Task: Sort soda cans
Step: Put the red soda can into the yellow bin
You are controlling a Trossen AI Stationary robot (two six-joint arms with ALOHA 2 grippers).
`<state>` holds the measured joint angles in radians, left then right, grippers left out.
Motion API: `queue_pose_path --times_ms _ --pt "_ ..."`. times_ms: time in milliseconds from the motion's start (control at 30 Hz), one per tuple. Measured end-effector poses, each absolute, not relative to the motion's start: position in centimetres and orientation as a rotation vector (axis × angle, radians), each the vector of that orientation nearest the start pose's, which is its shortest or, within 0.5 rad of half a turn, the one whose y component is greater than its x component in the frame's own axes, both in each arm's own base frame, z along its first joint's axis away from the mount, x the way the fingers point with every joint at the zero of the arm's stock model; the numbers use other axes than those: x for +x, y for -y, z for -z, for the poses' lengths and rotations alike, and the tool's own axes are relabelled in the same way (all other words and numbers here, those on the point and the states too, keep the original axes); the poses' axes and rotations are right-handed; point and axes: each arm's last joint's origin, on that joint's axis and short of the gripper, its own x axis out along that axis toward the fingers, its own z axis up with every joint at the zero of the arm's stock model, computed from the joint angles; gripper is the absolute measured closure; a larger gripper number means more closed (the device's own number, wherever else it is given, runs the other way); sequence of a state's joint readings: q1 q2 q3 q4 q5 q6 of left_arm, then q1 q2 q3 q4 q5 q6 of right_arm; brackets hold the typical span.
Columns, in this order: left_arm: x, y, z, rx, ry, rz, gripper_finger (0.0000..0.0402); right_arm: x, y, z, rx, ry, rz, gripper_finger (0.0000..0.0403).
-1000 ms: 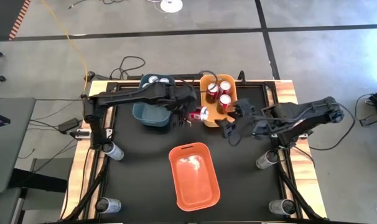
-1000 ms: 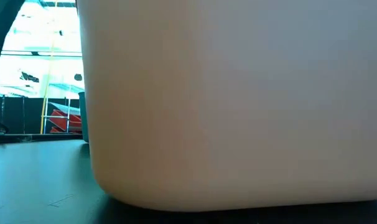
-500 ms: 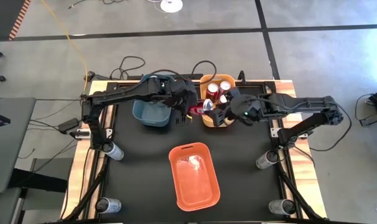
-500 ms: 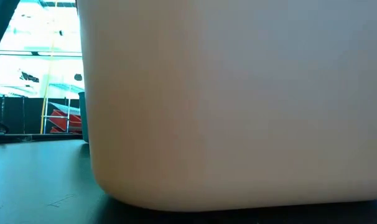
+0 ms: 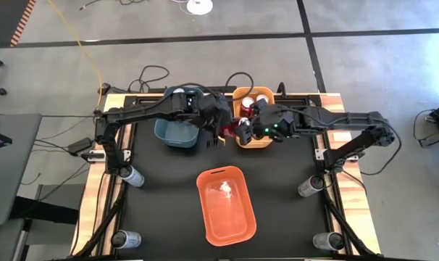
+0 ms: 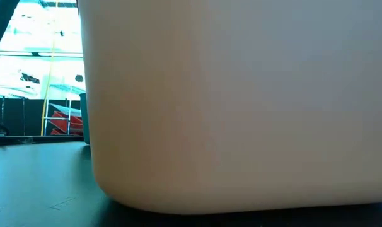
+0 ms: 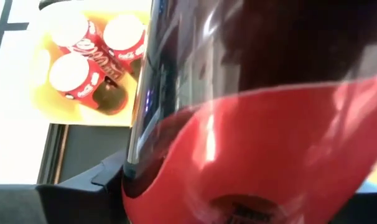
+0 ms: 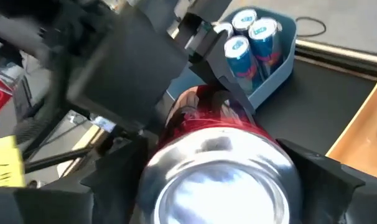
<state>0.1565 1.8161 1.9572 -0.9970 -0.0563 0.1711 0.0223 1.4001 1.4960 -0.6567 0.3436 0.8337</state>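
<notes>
- Black table, orange bin in middle.
- Red can held off the table between blue bin and yellow bin, lying sideways, silver top toward right gripper.
- Left gripper clamped on can.
- Right gripper spread wide around can top, grip unclear.

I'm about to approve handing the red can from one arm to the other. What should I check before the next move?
1. Left gripper has the red can: ok, clamped on it between the blue bin and the yellow bin.
2. Right gripper lined up: ok, its fingers stand on either side of the can's silver top.
3. Right gripper closed on the can: not ok, its fingers are open.
4. Room in the yellow bin: ok, it holds three red cans with one corner free.
5. Can's height above the table: cannot tell, a bin wall fills the low view.
</notes>
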Motion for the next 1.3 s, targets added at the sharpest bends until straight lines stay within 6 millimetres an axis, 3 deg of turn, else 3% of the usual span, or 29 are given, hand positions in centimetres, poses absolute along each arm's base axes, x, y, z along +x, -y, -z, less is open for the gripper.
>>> queue_pose_path --times_ms 200,433,667,833,967,1067,1300 --pt "37.7 -6.1 -38.1 0.1 -0.865 -0.134 0.0116 29.6 0.3 -39.5 0.705 -0.396 0.519 0.0094" --pt "37.5 -6.2 -38.7 0.083 -0.827 -0.147 0.0116 28.7 0.5 -40.2 0.711 -0.368 0.513 0.0095" --pt "33.9 -7.3 -43.8 0.016 -0.594 -0.256 0.0036 24.5 1.6 -43.5 0.675 -0.227 0.523 0.0095" --pt "31.7 -7.9 -47.6 -0.066 -0.352 -0.279 0.0022 22.0 1.9 -46.2 0.617 -0.055 0.491 0.0095" --pt "32.0 -7.4 -49.4 -0.148 -0.163 -0.147 0.0022 21.7 1.4 -48.0 0.511 0.065 0.407 0.0095" --pt "33.0 -7.1 -49.7 -0.211 -0.09 -0.078 0.0022 21.9 0.6 -48.5 0.401 0.1 0.381 0.0095" --pt "33.4 -7.1 -50.8 -0.239 0.068 -0.017 0.0021 21.7 0.5 -49.7 0.311 0.193 0.368 0.0095"
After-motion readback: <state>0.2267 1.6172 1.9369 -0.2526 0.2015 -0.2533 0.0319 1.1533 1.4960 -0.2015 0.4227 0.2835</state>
